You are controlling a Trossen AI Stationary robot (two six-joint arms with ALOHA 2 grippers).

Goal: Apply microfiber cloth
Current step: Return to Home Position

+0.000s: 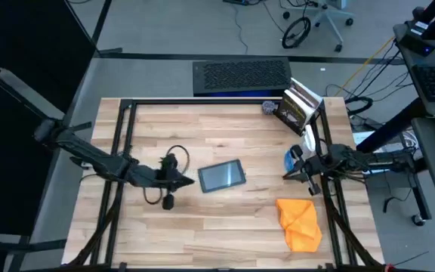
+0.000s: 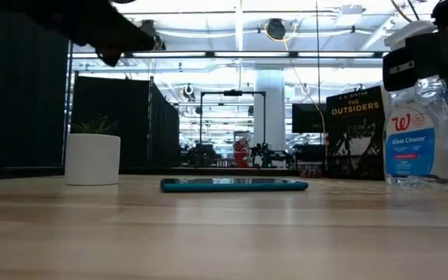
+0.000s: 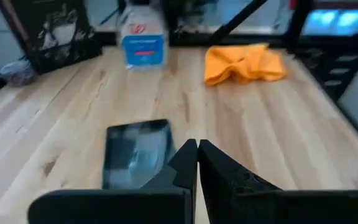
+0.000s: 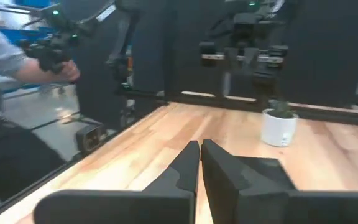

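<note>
Orange fabric lay nearest: one microfiber cloth (image 1: 300, 223) sat crumpled on the wooden table (image 1: 225, 234) at the lower right of the high view, and neither arm touched it. Beyond it, at mid-frame, one dark-screened tablet (image 1: 221, 176) lay flat with its screen up. Two grippers flanked the tablet at about the same depth. The left gripper (image 1: 190, 181) hung just to the tablet's left, fingers pressed together on nothing. The right gripper (image 1: 286, 175) hung well to the tablet's right, above the cloth in the frame, likewise clenched and empty. One clear spray bottle (image 2: 412, 140) with a blue label stood just beside the right gripper. Farther back, toward the upper right, one book (image 1: 299, 107) stood on edge with one small greyish ball-like object (image 2: 92, 158) just to its left. In the right wrist view one person's sleeve (image 4: 2, 53) showed at the upper left, off the table.
</note>
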